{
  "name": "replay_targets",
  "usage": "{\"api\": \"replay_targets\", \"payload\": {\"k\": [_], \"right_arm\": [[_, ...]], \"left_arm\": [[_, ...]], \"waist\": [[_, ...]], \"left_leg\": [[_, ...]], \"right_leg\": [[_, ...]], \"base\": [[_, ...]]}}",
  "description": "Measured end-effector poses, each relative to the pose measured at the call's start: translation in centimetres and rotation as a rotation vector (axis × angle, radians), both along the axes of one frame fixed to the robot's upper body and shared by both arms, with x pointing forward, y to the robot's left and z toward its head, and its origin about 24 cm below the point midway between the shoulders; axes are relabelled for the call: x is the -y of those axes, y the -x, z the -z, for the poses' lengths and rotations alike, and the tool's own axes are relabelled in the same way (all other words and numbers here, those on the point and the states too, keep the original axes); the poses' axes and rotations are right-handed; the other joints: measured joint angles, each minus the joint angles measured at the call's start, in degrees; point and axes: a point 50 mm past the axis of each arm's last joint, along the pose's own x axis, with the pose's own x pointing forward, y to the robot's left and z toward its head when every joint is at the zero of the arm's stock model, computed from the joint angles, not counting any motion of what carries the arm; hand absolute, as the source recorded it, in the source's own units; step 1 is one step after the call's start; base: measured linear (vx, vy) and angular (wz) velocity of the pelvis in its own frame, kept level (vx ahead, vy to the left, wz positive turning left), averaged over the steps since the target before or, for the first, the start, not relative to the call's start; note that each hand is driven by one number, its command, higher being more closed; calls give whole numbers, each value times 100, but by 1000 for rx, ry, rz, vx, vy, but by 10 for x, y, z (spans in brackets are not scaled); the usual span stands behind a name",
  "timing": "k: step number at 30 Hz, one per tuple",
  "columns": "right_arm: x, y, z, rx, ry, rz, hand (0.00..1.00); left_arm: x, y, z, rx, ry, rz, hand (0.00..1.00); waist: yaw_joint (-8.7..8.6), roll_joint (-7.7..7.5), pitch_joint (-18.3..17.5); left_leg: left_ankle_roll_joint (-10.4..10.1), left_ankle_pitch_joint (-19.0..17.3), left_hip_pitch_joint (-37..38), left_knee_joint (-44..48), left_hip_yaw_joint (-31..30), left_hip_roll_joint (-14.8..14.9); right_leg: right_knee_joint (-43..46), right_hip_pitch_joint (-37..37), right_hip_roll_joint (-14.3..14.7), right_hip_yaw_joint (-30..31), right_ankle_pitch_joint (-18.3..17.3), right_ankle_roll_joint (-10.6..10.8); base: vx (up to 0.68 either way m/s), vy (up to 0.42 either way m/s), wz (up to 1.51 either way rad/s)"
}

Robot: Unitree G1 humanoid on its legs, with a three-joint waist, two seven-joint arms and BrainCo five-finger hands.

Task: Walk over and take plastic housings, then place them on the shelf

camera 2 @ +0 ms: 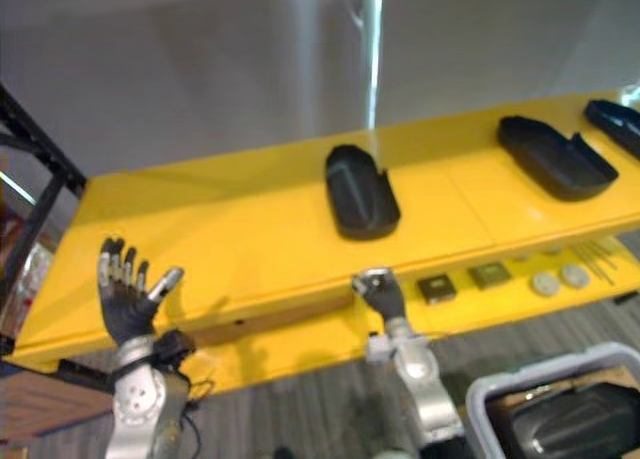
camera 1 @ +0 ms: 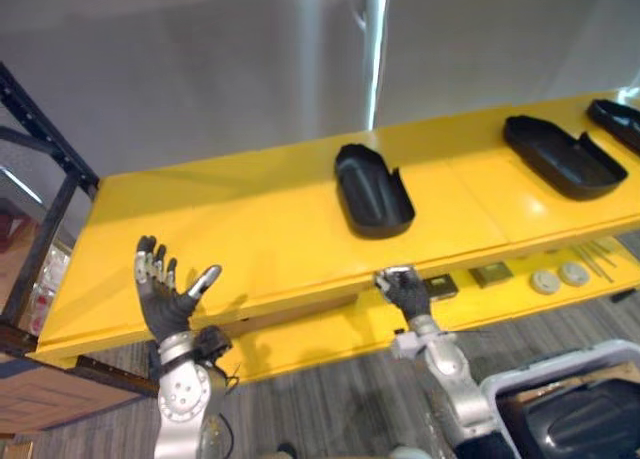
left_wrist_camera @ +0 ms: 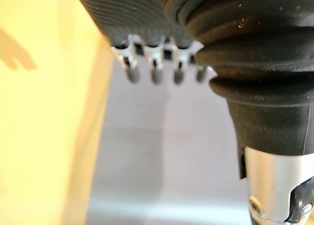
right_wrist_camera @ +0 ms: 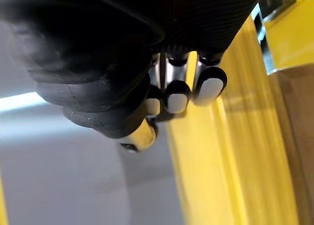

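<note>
Three black plastic housings lie on the yellow top shelf (camera 1: 250,229): one in the middle (camera 1: 372,189), one to the right (camera 1: 562,156), and one cut off at the far right edge (camera 1: 618,119). My left hand (camera 1: 165,294) is raised in front of the shelf's left part, open with fingers spread and holding nothing; its straight fingers (left_wrist_camera: 154,70) show past the dark cover. My right hand (camera 1: 405,291) is at the shelf's front edge below the middle housing, its fingers (right_wrist_camera: 176,95) curled with nothing in them. Another black housing (camera 1: 585,419) lies in a bin at lower right.
The grey-white bin (camera 1: 560,364) stands on the floor at lower right. A lower yellow shelf carries small square parts (camera 1: 492,273), round discs (camera 1: 558,276) and thin rods (camera 1: 600,259). A black rack frame (camera 1: 50,169) rises at the left. A grey wall is behind.
</note>
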Motion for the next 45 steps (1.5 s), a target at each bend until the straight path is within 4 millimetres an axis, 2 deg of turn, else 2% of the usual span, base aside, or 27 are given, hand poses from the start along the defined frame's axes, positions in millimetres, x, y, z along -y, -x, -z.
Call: {"api": "replay_targets", "payload": {"k": [6,15,22,29,37,45], "right_arm": [[-1,-19,3,-26,77,13,100],[0,-35,-10,27,130,71,100],[14,-39,-21,101,184,212,100],[14,-39,-34,162,201,230,100],[13,-41,-23,66,210,187,100],[14,-55,-12,-61,175,170,100]], "left_arm": [[0,0,3,-12,-2,7,0],[0,-2,8,-32,-11,34,0],[0,-2,11,-45,-10,35,0],[0,-2,14,-60,-9,34,0],[0,-2,14,-61,-10,35,0],[0,-2,17,-72,-9,34,0]], "waist": [[138,2,-2],[165,-15,-16],[167,5,-58],[154,58,-127],[160,62,-135],[187,65,-136]], "left_leg": [[13,85,4,-58,-46,-25],[17,192,-18,-104,-213,-46],[19,252,-100,-107,-252,-46],[17,254,-108,-108,-258,-42],[17,254,-118,-107,-253,-42],[13,263,-119,-107,-266,-44]], "right_leg": [[32,6,-23,-44,0,-1],[88,30,-41,-170,0,-1],[127,-44,-44,-194,4,3],[129,-57,-42,-190,5,4],[136,-69,-43,-184,7,6],[172,-83,-49,-186,3,1]], "base": [[-24,4,6],[-37,5,8],[-31,6,3],[0,0,0],[0,0,0],[0,0,0]]}}
